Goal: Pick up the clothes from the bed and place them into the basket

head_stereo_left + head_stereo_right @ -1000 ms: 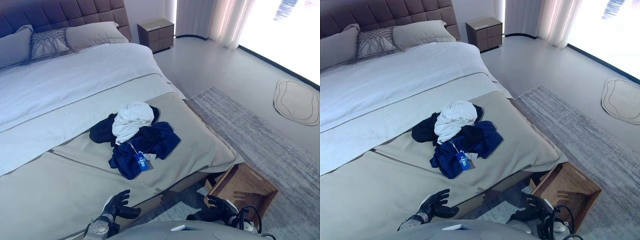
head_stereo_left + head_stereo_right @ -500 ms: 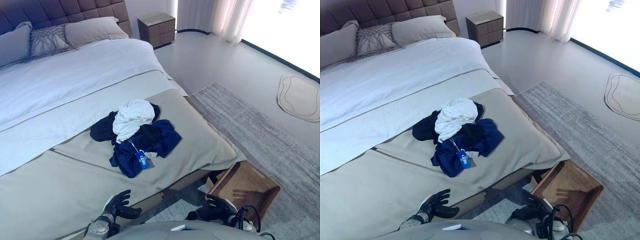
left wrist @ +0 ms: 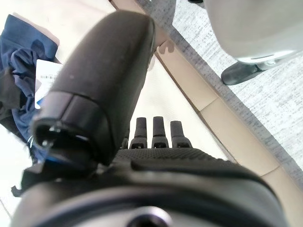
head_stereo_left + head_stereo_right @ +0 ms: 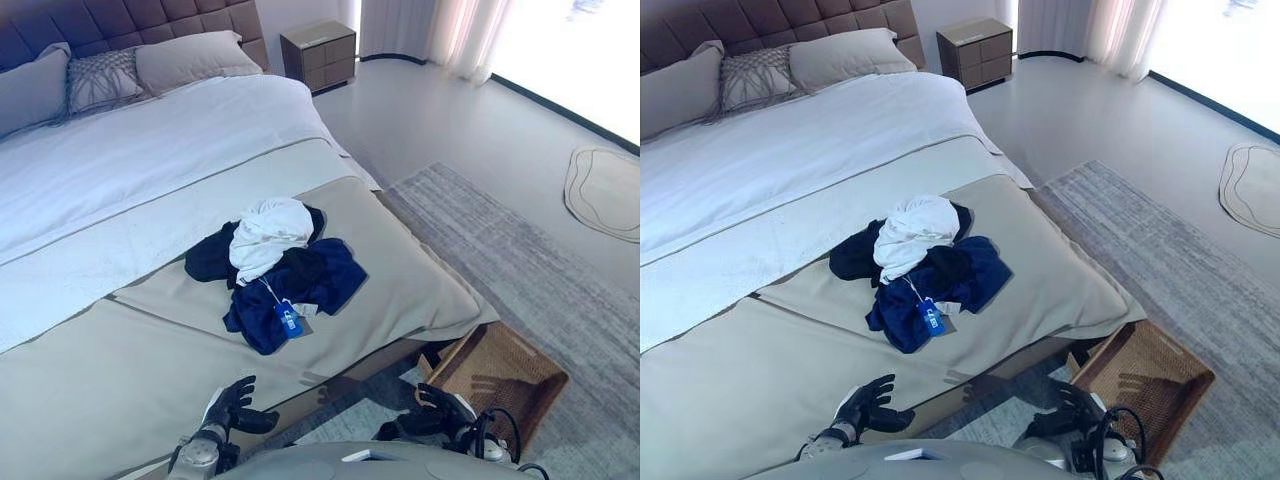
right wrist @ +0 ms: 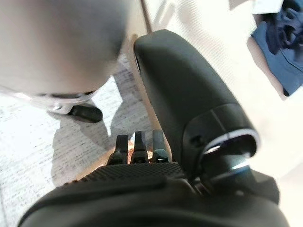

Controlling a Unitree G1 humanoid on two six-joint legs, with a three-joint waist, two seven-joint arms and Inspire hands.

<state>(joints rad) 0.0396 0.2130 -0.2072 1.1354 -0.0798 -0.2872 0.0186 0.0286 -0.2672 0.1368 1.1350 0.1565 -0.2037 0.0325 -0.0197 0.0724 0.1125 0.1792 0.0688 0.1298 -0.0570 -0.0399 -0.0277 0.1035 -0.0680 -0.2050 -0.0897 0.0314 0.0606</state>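
Observation:
A pile of clothes lies on the beige cover near the foot of the bed (image 4: 120,380): a white garment (image 4: 268,227) on top, a black one (image 4: 210,260) to its left, and a navy one (image 4: 300,290) with a blue tag in front. A brown woven basket (image 4: 500,370) stands on the floor by the bed's foot corner. My left hand (image 4: 232,408) hangs low over the bed's near edge, fingers relaxed and empty. My right hand (image 4: 437,408) is low beside the basket, fingers relaxed and empty. The navy garment also shows in the left wrist view (image 3: 19,52).
Pillows (image 4: 190,60) lie against the tufted headboard. A bedside table (image 4: 318,52) stands at the far right of the bed. A grey rug (image 4: 520,260) covers the floor right of the bed, with a small round mat (image 4: 604,190) further right by the window.
The whole picture has shifted slightly, so the camera has moved. The clothes, the basket and both hands keep their places.

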